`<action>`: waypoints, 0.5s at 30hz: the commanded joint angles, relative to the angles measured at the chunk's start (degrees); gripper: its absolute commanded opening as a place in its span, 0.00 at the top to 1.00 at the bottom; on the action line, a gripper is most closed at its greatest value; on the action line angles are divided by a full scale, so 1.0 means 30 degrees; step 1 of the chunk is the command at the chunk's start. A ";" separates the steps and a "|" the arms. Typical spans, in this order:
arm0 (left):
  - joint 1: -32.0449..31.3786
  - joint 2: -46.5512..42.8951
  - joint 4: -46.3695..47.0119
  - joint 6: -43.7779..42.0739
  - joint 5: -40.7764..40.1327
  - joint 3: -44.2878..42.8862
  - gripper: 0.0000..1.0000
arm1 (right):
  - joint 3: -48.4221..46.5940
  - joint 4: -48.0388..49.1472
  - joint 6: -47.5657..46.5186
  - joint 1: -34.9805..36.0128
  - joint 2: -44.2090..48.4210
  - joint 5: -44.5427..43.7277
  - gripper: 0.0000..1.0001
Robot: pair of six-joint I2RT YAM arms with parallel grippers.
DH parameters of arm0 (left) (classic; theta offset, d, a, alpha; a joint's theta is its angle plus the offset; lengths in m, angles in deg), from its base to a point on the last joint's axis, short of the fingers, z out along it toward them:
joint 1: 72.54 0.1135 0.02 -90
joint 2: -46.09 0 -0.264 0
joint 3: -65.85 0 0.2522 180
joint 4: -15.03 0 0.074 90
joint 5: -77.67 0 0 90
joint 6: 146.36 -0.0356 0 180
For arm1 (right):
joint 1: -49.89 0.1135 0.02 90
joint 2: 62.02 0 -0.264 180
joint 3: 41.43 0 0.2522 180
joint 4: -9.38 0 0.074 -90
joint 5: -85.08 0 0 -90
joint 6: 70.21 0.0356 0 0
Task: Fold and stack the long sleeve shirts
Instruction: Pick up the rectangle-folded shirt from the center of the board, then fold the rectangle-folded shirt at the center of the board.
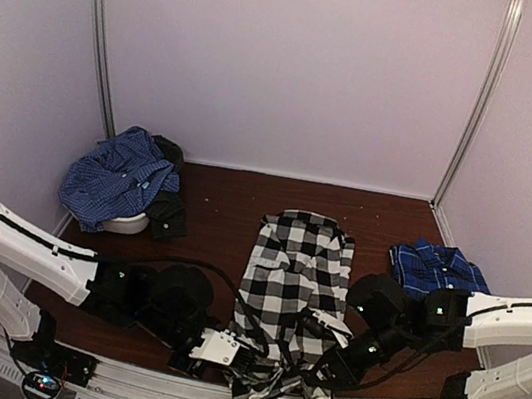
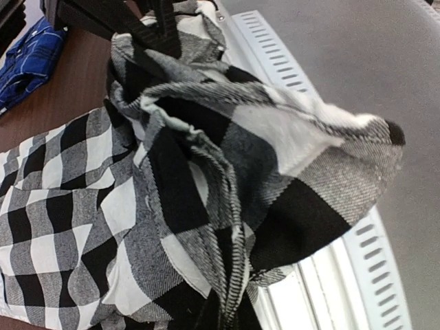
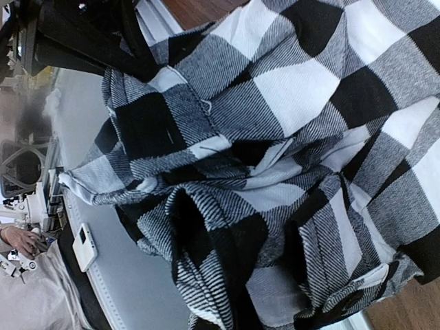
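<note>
Fold step is getting under way on the large black-and-white check cloth shirt. It's lying lengthwise mid dark brown surface, near end spilling over the front edge. L claw and R claw are each pinching that bunched hem, w/ cloth gathering into them. Next move is probably calling for a level, matched lift and carry toward the back w/o twisting. Royal blue plaid shirt is lying compact at right; second blue plaid shirt is waiting crumpled back-left. Fabric is burying the fingers in both wrist views, so sleeves and collar are hard to make out.
</note>
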 commanded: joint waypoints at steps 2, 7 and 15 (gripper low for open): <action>-0.0318 -0.1424 -0.1259 0.3861 0.2655 -0.0726 1.00 | -0.0410 0.0192 0.1366 0.0129 0.1129 0.1744 1.00; 0.1626 -0.1110 -0.1479 0.4854 0.4252 -0.1616 1.00 | -0.1690 -0.1334 -0.0330 -0.1704 -0.0144 0.2263 1.00; 0.6105 0.2807 -0.3020 0.6640 0.6387 -0.4715 1.00 | -0.3897 -0.4117 -0.4078 -0.6028 -0.3699 0.2759 0.93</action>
